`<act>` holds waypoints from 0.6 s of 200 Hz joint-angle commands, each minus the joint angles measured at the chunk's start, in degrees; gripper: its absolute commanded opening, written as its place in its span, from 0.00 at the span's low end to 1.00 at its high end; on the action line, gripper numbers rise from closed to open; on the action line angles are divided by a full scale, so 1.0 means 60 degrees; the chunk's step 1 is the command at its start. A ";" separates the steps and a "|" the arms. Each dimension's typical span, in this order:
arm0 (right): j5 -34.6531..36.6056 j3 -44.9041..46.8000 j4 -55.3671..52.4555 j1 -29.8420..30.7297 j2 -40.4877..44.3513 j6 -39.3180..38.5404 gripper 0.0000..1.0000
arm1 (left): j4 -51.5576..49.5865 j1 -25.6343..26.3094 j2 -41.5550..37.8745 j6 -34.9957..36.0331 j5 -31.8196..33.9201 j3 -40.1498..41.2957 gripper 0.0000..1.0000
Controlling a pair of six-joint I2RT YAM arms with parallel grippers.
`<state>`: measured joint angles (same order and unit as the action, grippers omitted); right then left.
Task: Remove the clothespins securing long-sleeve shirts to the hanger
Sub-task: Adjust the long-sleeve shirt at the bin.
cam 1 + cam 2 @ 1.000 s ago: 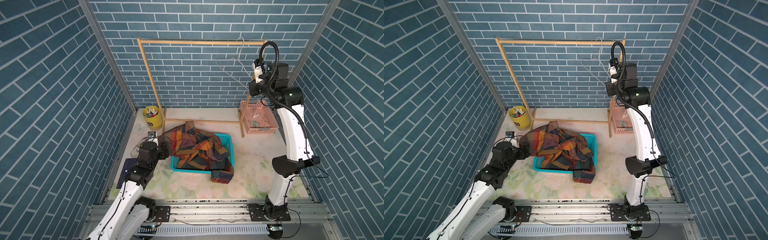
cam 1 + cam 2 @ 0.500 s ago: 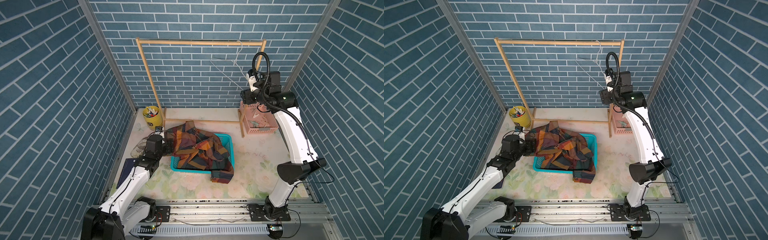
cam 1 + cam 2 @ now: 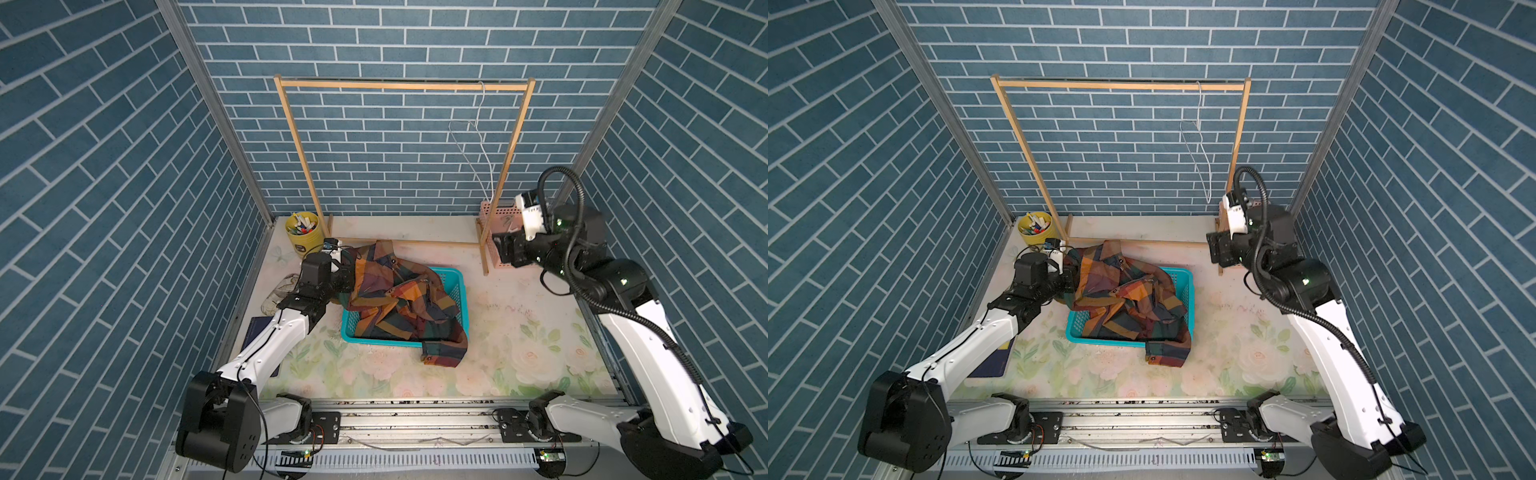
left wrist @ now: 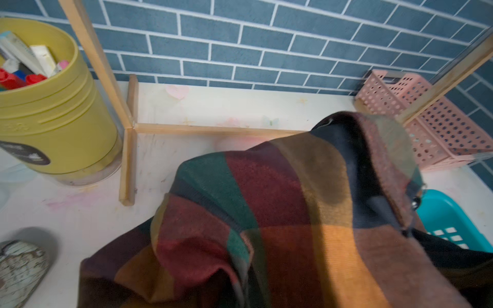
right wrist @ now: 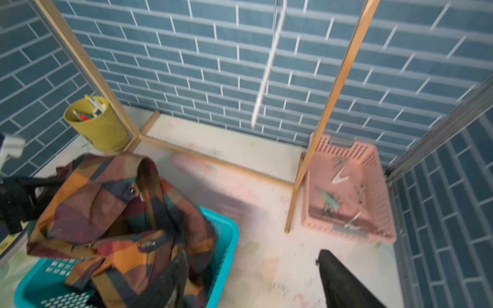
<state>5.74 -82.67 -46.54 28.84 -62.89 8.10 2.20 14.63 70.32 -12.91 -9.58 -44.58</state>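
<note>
In pink basket (image 5: 384,213), clothespins (image 5: 339,176) only right wrist shows, right end effector (image 3: 500,249) spread, left end effector (image 3: 345,275) apparently pinching shirt (image 3: 399,299).

Plaid shirt (image 3: 399,299) lies heaped in teal basket (image 3: 457,286), wire hanger (image 5: 265,80) hangs on rack (image 3: 399,86), clothespins (image 5: 339,176) lie in pink basket (image 5: 346,149).

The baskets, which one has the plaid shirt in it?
The teal basket, mid-table, plaid shirt heaped over it; the pink basket by the rack post holds only clothespins.
</note>
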 commanded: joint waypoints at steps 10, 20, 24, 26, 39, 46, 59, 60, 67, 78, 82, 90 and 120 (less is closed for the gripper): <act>-0.0513 0.2666 0.0209 0.0376 0.1572 0.2705 0.77 | 0.0310 0.0365 -0.0532 -0.0181 -0.0629 -0.0402 0.00; -0.0706 0.3333 0.0189 0.0464 0.1972 0.3162 0.77 | 0.0250 0.0627 -0.0812 -0.0160 -0.0599 -0.0510 0.00; -0.0745 0.3543 0.0152 0.0511 0.2107 0.3328 0.76 | 0.0215 0.0736 -0.0912 -0.0155 -0.0606 -0.0544 0.00; -0.0768 0.3636 0.0154 0.0540 0.2174 0.3416 0.76 | 0.0208 0.0809 -0.0966 -0.0147 -0.0612 -0.0570 0.00; -0.1101 0.4402 0.0307 0.0723 0.2658 0.3940 0.75 | 0.0276 0.1310 -0.1164 -0.0193 -0.0574 -0.0652 0.00; -0.1279 0.4782 0.0444 0.0839 0.2929 0.4212 0.75 | 0.0427 0.1609 -0.1168 -0.0321 -0.0543 -0.0647 0.00; -0.1594 0.5538 0.0711 0.1045 0.3362 0.4642 0.75 | 0.0726 0.2169 -0.1005 -0.0536 -0.0556 -0.0627 0.00; -0.1627 0.5593 0.0733 0.1063 0.3392 0.4671 0.75 | 0.0744 0.2216 -0.0972 -0.0547 -0.0556 -0.0627 0.00; -0.1742 0.5942 0.0911 0.1165 0.3581 0.4872 0.76 | 0.0866 0.2470 -0.0774 -0.0666 -0.0578 -0.0627 0.00; -0.2164 0.6467 0.1227 0.1330 0.3881 0.5179 0.76 | 0.1079 0.2936 -0.0419 -0.0714 -0.0551 -0.0598 0.00; -0.2183 0.6665 0.1330 0.1402 0.4011 0.5300 0.76 | 0.1118 0.3110 -0.0282 -0.0691 -0.0425 -0.0598 0.00; -0.2187 0.7026 0.1522 0.1525 0.4208 0.5461 0.76 | 0.1150 0.3416 0.0043 -0.0661 -0.0209 -0.0583 0.00; -0.2298 0.8174 0.2257 0.1869 0.4532 0.5775 0.76 | 0.1725 0.3791 0.1068 -0.0924 -0.0270 -0.0298 0.00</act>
<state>-5.91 -37.41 -39.24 38.59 -37.21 36.16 9.17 36.14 73.34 -16.58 -11.66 -47.86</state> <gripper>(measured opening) 0.758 0.052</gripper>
